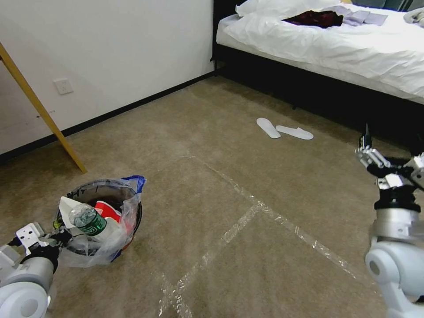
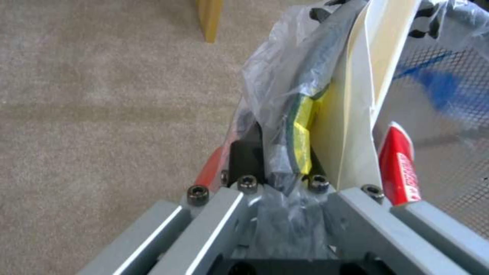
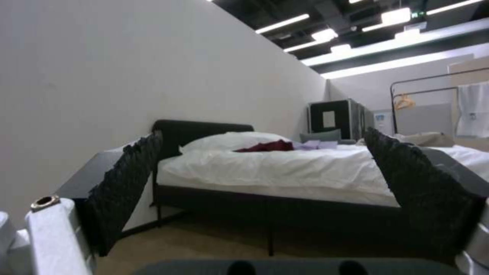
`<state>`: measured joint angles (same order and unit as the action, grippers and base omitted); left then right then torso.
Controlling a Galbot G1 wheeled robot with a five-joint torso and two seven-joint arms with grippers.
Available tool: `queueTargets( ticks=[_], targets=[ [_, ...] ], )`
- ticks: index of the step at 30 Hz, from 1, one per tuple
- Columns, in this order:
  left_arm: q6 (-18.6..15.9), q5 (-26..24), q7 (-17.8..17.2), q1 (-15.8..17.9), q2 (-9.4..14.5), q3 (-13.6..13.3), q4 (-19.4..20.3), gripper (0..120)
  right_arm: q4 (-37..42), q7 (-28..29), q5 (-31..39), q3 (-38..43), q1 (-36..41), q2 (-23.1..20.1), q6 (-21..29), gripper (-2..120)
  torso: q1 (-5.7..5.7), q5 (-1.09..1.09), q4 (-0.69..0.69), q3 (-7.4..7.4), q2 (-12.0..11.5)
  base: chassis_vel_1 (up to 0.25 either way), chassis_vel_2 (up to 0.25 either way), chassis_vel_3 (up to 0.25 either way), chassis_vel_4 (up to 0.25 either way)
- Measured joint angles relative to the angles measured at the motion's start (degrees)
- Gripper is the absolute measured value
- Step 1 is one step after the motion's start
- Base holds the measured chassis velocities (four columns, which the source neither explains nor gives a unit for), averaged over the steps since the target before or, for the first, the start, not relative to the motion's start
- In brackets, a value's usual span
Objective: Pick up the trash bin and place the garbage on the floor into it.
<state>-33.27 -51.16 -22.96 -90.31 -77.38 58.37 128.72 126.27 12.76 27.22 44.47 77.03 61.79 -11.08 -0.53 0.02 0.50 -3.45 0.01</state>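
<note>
The small round dark mesh trash bin lined with crinkly clear plastic with a blue edge (image 1: 104,216) sits at the near left of the beige-brown carpeted floor crossed by shiny tape lines (image 1: 247,221), directly at the left gripper (image 1: 55,236), which is clamped on its near rim and liner; the left wrist view shows the fingers pinching plastic and rim together. Inside the bin lie a green-labelled clear plastic bottle (image 1: 88,219), its long axis slanting up toward the near left, a white paper sheet (image 2: 351,114) and a red paper cup. The right gripper (image 1: 369,152) hangs at the far right, well apart from the bin, jaws spread wide and empty, facing the white-sheeted bed (image 3: 285,168). The left arm is plainly the nearer one.
</note>
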Motion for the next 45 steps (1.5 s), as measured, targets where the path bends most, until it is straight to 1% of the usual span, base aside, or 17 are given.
queueTargets(
  ticks=[1, 4, 6, 7, 8, 11, 35, 45],
  targets=[
    [0.06, -0.02, 0.05, -0.11, 0.15, 0.01, 0.1, 0, 0.02, 0.2, -0.52, 0.32, 1.22, 0.95, -0.41, 100, 0.0, -0.03, -0.01, 0.0, 0.0, 0.0, 0.0, 0.0, 0.0],
    [0.09, -0.05, 0.1, -0.24, 0.31, 0.04, 0.16, 0, 0.02, 0.34, -1.03, 0.57, 2.29, 1.85, -0.71, 100, 0.0, -0.03, -0.01, 0.0, 0.0, 0.0, 0.0, 0.0, 0.0],
    [0.16, -0.08, 0.15, -0.35, 0.61, 0.13, 0.2, 0, -0.03, 0.78, -3.05, 0.83, 4.35, 4.11, -1.26, 100, 0.0, -0.04, -0.03, -0.01, 0.0, -0.039, 0.019, 0.029, -0.019],
    [0.16, -0.08, 0.15, -0.35, 0.61, 0.13, 0.2, 0, -0.03, 0.78, -3.05, 0.83, 4.35, 4.11, -1.26, 100, 0.0, -0.04, -0.03, -0.01, 0.0, -0.078, 0.039, 0.058, -0.037],
    [0.22, -0.09, 0.16, -0.25, 0.72, 0.16, 0.18, 0, -0.39, 1.21, -4.39, 0.45, 4.98, 5.58, -1.6, 100, 0.0, -0.03, -0.02, -0.01, 0.01, -0.078, 0.087, 0.104, -0.074],
    [0.22, -0.14, 0.17, -0.16, 0.74, 0.14, 0.16, 0, -0.64, 1.51, -4.98, -0.06, 5.04, 6.37, -1.73, 100, 0.0, -0.03, -0.02, -0.01, 0.0, -0.115, 0.105, 0.133, -0.114],
    [0.23, -0.2, 0.19, -0.01, 0.23, -0.17, 0.31, 0, -2.76, 1.55, -7.89, -4.15, 4.13, 7.9, -2.19, 100, -0.02, -0.04, -0.03, -0.02, -0.01, -0.14, 0.139, 0.142, -0.139],
    [0.23, -0.26, 0.19, 0.23, 0.4, -0.15, 0.17, 0, -3.2, 1.55, -8.56, -4.38, 4.01, 8.09, -2.13, 100, -0.02, -0.03, -0.03, -0.02, -0.01, -0.173, 0.196, 0.178, -0.185]
  ],
)
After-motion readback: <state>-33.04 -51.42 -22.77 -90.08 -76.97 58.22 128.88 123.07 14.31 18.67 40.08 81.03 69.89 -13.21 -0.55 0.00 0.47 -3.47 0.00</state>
